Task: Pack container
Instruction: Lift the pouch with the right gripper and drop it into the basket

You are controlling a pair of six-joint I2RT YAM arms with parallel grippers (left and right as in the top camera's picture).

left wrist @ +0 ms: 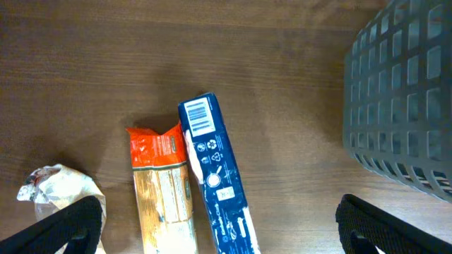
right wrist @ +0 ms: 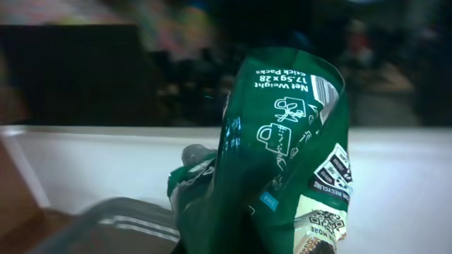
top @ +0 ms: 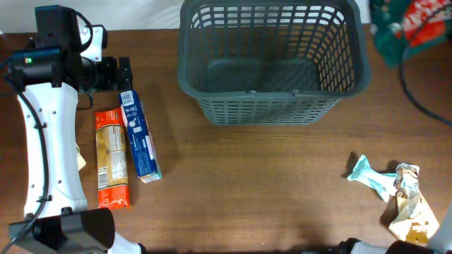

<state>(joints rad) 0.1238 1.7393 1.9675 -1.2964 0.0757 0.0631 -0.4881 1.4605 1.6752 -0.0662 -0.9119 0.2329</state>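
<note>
- Green packet [right wrist: 282, 155] fills the right wrist view: glossy, creased foil printed "Net Weight" and "17.5 g x 28", with cup icons, a barcode and a QR code.
- Right claw is closed and grips this packet from below; its fingers stay hidden behind the foil. Only this view shows the print; overhead the packet is a green and red blur at the far right corner.
- Left claw [left wrist: 219, 212] is spread wide, its black fingers [left wrist: 70, 226] at the frame's two lower corners, holding nothing.
- Between them lies a blue box [left wrist: 212, 176], long glossy card with a barcode at its end; other print is too small to read.
- Orange packet [left wrist: 162, 190] lies touching the box's side, parallel.
- White wrapper [left wrist: 60, 183], crumpled, sits beside it; overhead the arm mostly covers it.
- Teal wrapper [top: 369, 174] and tan wrapper [top: 409, 204], both crumpled, lie at the near right, seen only overhead.
- Counter [top: 247, 183] is dark brown wood grain.
- Basket [top: 272, 63], grey plastic with slotted sides and a solid rim, stands upright at the far middle.
</note>
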